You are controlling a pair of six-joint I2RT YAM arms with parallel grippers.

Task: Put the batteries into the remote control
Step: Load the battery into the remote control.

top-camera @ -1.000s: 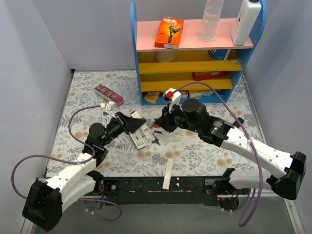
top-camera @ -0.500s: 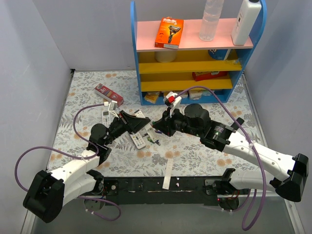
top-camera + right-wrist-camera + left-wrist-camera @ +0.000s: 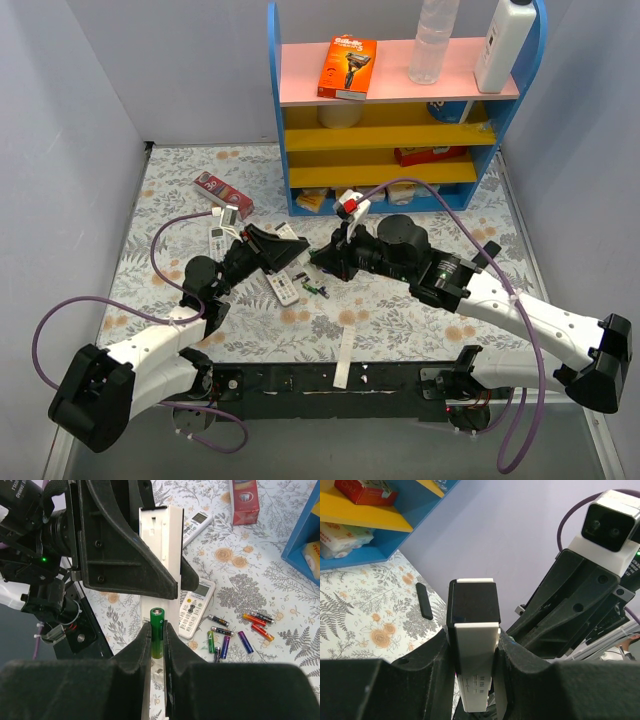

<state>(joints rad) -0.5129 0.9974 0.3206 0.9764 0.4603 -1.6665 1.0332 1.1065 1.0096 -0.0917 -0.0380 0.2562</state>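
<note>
The green battery (image 3: 157, 630) stands clamped between the right fingers (image 3: 136, 652), the white remote (image 3: 476, 647) clamped between the left fingers (image 3: 432, 655).

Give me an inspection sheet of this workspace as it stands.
Surface: floral table cover.
Job's things: white remote held up with its battery bay open; green battery just in front of it, contact unclear; loose batteries on the cover.
Clutter: two more remotes, red box, white strip.
Pincers: left pincer shut on the white remote; right pincer shut on the green battery.
Cables: purple cables loop from both arms.
Surroundings: blue shelf unit with an orange box and two bottles on top; grey walls.
</note>
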